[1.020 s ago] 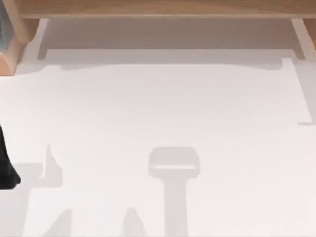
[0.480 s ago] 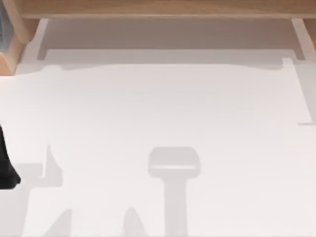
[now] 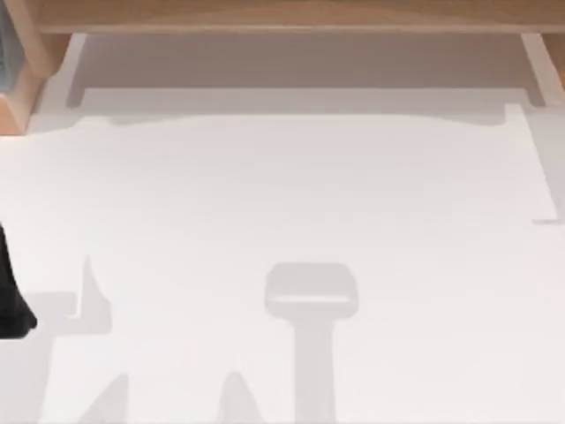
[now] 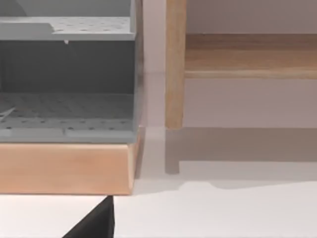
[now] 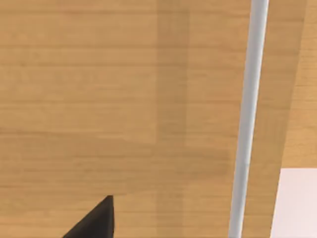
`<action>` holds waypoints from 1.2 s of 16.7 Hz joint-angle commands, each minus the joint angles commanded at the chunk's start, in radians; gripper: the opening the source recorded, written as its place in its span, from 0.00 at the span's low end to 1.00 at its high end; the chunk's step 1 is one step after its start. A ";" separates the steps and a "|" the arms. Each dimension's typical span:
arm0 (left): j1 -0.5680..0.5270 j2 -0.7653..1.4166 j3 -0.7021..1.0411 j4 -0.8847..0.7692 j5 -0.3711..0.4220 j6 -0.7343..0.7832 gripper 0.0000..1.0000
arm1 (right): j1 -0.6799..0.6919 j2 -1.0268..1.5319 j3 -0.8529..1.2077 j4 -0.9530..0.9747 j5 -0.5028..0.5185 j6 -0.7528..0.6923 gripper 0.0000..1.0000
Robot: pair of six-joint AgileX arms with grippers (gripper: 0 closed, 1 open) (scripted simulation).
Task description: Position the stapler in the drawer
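Stapler: I cannot tell where it lies at this moment, so I will not place it on the white table [image 3: 282, 194] or anywhere else.

My left arm [image 3: 11, 300] sits at the table's left edge. The left wrist view shows the dark tip of the left gripper [image 4: 96, 223] facing a grey perforated shelf unit [image 4: 64, 74] on a wooden base [image 4: 64, 168], with a wooden post [image 4: 175, 64] just beside it. The right gripper [image 5: 96, 220] hangs close to a wood panel [image 5: 124, 99] crossed by a pale bar [image 5: 247, 99]. That may be the drawer front and its handle, though from so near I can't be sure. A wooden cabinet [image 3: 282, 16] runs along the table's far side. I cannot tell how far either gripper is open, or whether either has hold of anything.

On handling, I'd expect a stapler to be rigid and fairly dense for its bulk, with smooth sides that could slip under a light pinch. Its top arm is hinged, so squeezing from top to bottom would likely press it down. I would take it across the two long sides near the middle, where the weight should balance, and set it down flat, not drop it.
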 joint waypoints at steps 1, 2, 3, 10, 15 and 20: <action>0.000 0.000 0.000 0.000 0.000 0.000 1.00 | -0.004 -0.003 0.003 -0.002 0.001 0.001 1.00; 0.000 0.000 0.000 0.000 0.000 0.000 1.00 | -0.001 -0.001 0.006 -0.005 0.003 0.001 1.00; 0.000 0.000 0.000 0.000 0.000 0.000 1.00 | 0.009 0.003 0.016 -0.012 0.010 0.000 1.00; 0.000 0.000 0.000 0.000 0.000 0.000 1.00 | 0.059 0.025 0.079 -0.055 0.059 -0.001 1.00; 0.000 0.000 0.000 0.000 0.000 0.000 1.00 | 0.059 0.025 0.079 -0.055 0.059 -0.001 0.70; 0.000 0.000 0.000 0.000 0.000 0.000 1.00 | 0.059 0.025 0.079 -0.055 0.059 -0.001 0.32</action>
